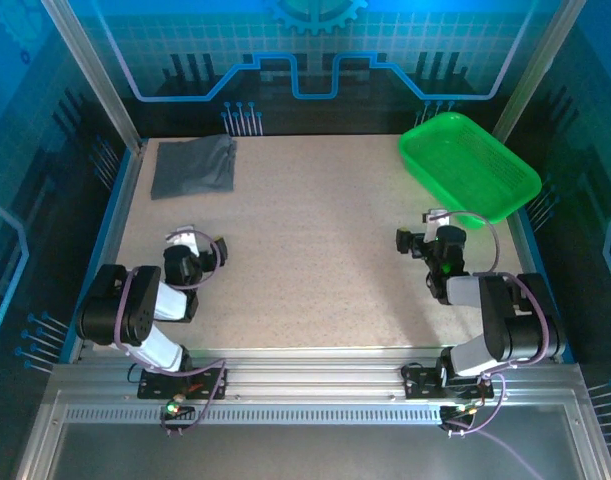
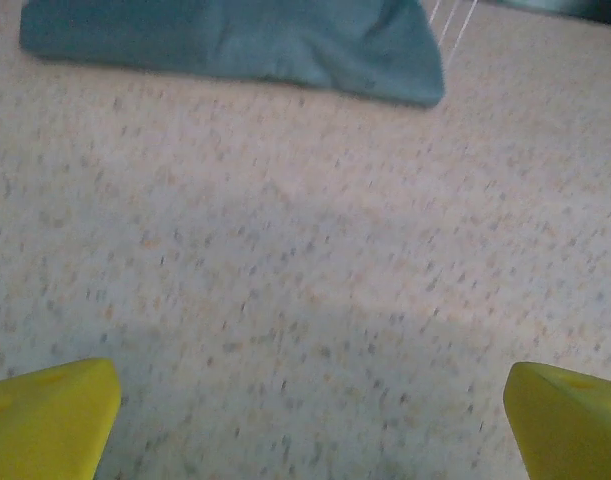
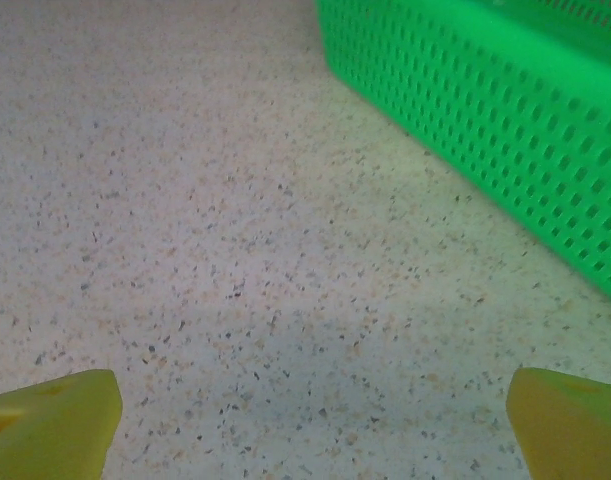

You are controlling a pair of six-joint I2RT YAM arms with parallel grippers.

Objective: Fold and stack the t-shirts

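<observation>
1. Where the speckled beige table (image 1: 315, 260) ends, blue-lit enclosure walls (image 1: 315, 60) close it in on three sides
2. One dark slate-grey t-shirt (image 1: 192, 165) lies folded in the far-left corner, well ahead of the left gripper (image 2: 310, 405), whose yellow fingers (image 2: 45, 415) are spread wide over bare table
3. The green tray (image 1: 467, 165) sits far right, near the right gripper (image 3: 310, 410), likewise spread, holding nothing

Cool, even light, blue-tinted at the walls (image 1: 25, 150). Soft shadow darkens the near bench (image 2: 315, 380) in both wrist views. Left wrist view blurred; right sharper.
</observation>
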